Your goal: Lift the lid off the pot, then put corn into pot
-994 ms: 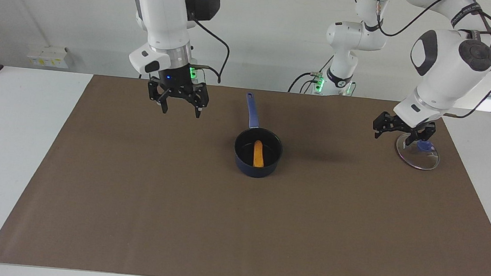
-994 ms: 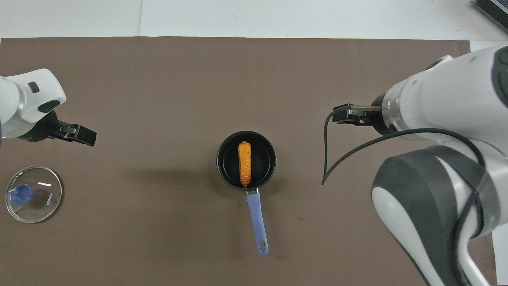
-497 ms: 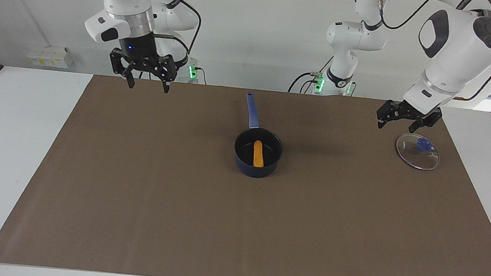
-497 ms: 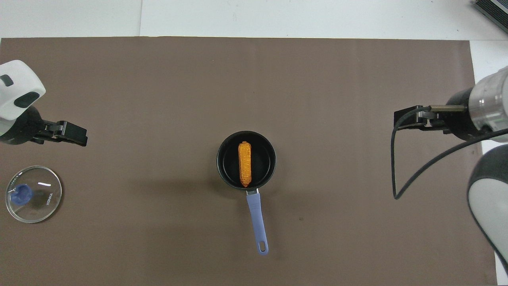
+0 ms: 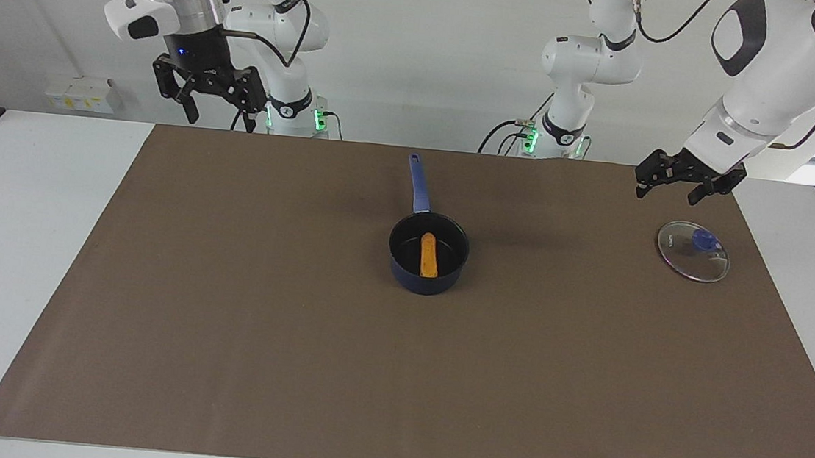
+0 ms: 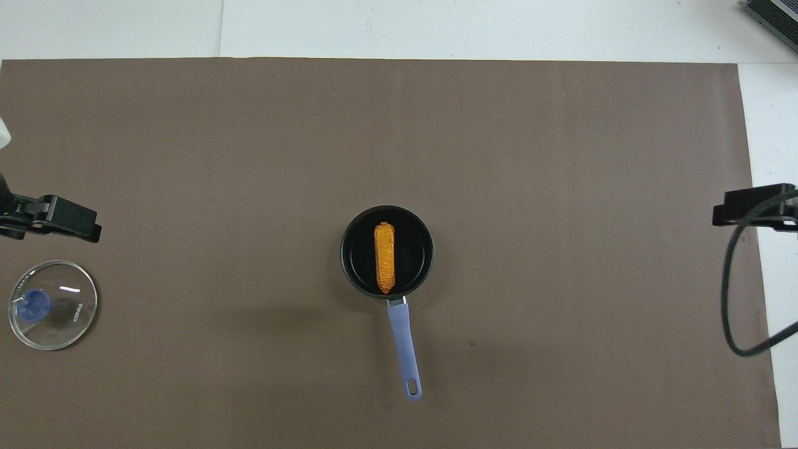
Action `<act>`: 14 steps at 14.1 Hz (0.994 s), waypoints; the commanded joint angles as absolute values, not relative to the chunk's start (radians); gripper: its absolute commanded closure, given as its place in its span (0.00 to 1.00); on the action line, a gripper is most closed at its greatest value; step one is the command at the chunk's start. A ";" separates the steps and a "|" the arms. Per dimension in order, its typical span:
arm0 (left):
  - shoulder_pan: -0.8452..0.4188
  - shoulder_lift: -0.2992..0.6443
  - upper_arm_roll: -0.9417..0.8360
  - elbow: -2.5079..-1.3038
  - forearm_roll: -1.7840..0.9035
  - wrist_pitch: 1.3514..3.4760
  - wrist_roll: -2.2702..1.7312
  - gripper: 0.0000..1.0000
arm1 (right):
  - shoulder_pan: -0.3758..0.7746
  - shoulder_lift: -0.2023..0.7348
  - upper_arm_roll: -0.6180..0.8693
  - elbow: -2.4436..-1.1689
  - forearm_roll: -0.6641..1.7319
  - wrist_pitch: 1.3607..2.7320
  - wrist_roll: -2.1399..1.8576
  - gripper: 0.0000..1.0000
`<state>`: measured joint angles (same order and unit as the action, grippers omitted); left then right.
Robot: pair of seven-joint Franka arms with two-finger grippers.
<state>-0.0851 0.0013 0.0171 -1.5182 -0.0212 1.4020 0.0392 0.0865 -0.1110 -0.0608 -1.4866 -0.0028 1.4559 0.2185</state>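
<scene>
In the overhead view we saw only the tip of the left gripper [image 6: 68,219] beside the lid [image 6: 53,304], the rest cut off by the edge. The right gripper [image 6: 751,209] was likewise cropped, and a black cable [image 6: 729,280] crossed it there.

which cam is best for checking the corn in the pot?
Overhead view: it looks straight down into the pot, so the whole corn shows, lying along the line of the handle. The facing view shows the corn slantwise and smaller.
</scene>
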 commanded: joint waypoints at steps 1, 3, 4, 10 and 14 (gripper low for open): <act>-0.084 0.008 0.018 -1.494 -0.026 1.382 0.066 0.00 | 0.077 -0.130 -0.097 -1.506 0.015 1.442 0.111 0.00; -0.083 0.006 0.018 -1.499 -0.032 1.387 0.078 0.00 | 0.077 -0.124 -0.098 -1.551 0.014 1.460 0.084 0.00; -0.083 0.006 0.018 -1.500 -0.034 1.387 0.080 0.00 | 0.077 -0.123 -0.097 -1.572 0.014 1.482 0.083 0.00; -0.080 0.005 0.020 -1.502 -0.034 1.387 0.081 0.00 | 0.075 -0.117 -0.098 -1.582 -0.003 1.500 0.020 0.00; -0.078 0.003 0.020 -1.502 -0.034 1.387 0.078 0.00 | 0.061 -0.121 -0.100 -1.591 -0.005 1.516 -0.081 0.00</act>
<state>-0.0851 0.0025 0.0180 -1.5115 -0.0220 1.4004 0.0638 0.0832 -0.1063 -0.1050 -1.5704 -0.0039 1.4944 -0.0201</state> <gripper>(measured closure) 0.000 0.000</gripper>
